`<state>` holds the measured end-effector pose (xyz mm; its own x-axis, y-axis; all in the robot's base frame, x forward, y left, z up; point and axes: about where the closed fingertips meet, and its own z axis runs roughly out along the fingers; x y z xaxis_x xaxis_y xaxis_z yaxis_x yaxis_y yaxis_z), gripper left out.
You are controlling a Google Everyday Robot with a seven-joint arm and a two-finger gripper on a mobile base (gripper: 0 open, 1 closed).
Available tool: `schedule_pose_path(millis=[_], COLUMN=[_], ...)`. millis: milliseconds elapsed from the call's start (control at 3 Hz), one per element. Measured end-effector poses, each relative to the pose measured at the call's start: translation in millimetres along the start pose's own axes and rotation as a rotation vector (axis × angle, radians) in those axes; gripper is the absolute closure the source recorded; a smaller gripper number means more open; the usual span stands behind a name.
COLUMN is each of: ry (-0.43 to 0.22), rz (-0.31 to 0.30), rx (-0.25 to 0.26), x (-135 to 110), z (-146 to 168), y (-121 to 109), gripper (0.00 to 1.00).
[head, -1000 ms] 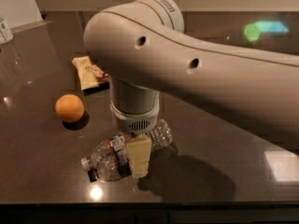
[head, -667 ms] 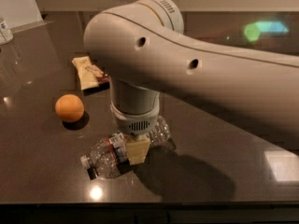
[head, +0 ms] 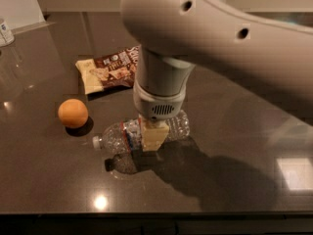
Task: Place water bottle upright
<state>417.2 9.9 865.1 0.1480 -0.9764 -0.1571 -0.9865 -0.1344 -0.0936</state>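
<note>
The water bottle (head: 115,138) is a clear ribbed bottle with a white cap and a red-edged label band. It is horizontal, cap pointing left, near the middle of the dark table (head: 234,190). My gripper (head: 155,132) comes down from above and is shut on the bottle's middle. One beige finger (head: 154,137) shows in front of the bottle; the other is hidden behind it. The bottle seems held just above the tabletop, with its reflection below it.
An orange ball (head: 73,113) lies just left of the bottle's cap. A brown and white snack bag (head: 108,72) lies behind it. A small white container with a blue label (head: 5,32) stands at the far left edge. My large arm (head: 230,38) covers the upper right.
The gripper has closed around the bottle and risen with it. The bottle has turned from slanted on the table to level, a little off the surface.
</note>
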Motion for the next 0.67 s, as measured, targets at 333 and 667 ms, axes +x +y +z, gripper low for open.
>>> schedule_pose_path(millis=[333,667], ry=[-0.118,-0.226], rz=[0.074,0.134], rx=[0.023,0.055], x=[23.0,44.4], z=[-35.4,-62.1], y=[-29.0,-56.4], gripper=[1.00,1.00])
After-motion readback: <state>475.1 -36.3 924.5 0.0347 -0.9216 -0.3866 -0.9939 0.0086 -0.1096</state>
